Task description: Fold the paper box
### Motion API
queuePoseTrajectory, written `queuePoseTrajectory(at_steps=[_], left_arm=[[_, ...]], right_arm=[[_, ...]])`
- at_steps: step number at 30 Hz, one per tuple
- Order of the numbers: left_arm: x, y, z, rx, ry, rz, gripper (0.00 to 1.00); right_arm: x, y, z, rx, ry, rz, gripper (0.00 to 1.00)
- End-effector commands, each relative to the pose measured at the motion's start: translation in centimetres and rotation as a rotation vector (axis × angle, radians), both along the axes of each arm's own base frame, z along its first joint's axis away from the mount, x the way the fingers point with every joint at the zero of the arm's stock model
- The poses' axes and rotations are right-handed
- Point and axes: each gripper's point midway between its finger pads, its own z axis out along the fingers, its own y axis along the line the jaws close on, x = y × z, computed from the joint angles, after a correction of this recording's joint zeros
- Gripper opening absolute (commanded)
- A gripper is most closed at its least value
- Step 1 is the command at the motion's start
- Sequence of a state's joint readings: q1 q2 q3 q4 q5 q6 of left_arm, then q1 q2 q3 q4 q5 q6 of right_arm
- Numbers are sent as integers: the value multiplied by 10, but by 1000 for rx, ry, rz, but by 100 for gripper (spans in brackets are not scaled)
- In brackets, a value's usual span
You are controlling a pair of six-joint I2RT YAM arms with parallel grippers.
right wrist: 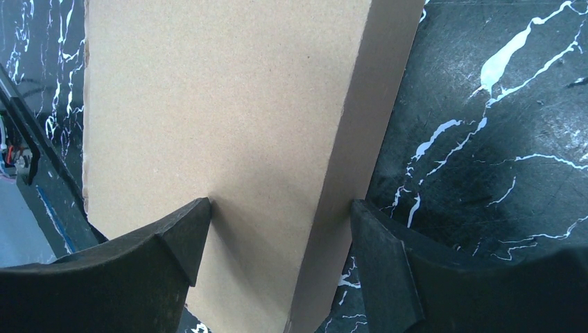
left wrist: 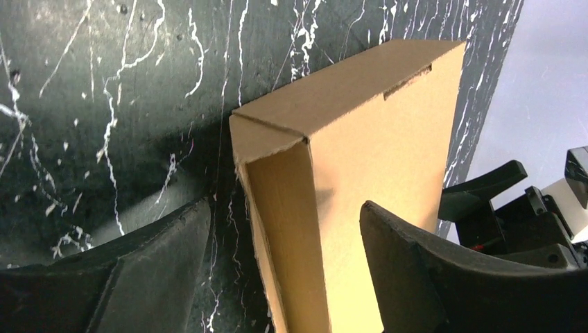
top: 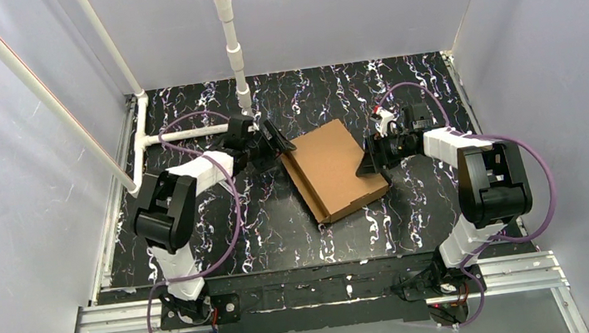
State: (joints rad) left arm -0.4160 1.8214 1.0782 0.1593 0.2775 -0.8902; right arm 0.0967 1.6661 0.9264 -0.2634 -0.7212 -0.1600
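Now the paper box point(top: 331, 166) lies closed & skewed mid table point(top: 283, 239), between both arms. Left gripper point(left wrist: 284, 208) stands wide, jaws astride a corner wall w/o clamping; right gripper point(right wrist: 281, 205) is wide too, spanning the opposite edge. Prob. nearly done: both sides should press evenly & square, not pinch one corner, else the lid may pop up

Far end of paper box point(right wrist: 222, 104) beyond right wrist view
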Motion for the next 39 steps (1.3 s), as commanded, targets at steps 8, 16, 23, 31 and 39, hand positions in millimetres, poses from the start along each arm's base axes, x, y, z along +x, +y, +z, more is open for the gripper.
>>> queuePoseTrajectory(at_steps=[8,16,23,31,39], left_arm=[[10,-17,6,35,23,-92,43],[-2,-23,6,60,31,-122,0],[-10,-15,22,76,-28,-120,22],[-49,7,65,40,-164,-120,71],[-121,16,51,-94,-128,-141,50]], right_arm=[[-11,-3,-26,-87,48,33,81],[-13,-1,-27,-91,49,47,80],[-11,-1,-24,-98,35,49,81],[-11,-1,-23,-95,32,54,82],[-13,0,-22,-89,33,62,81]])
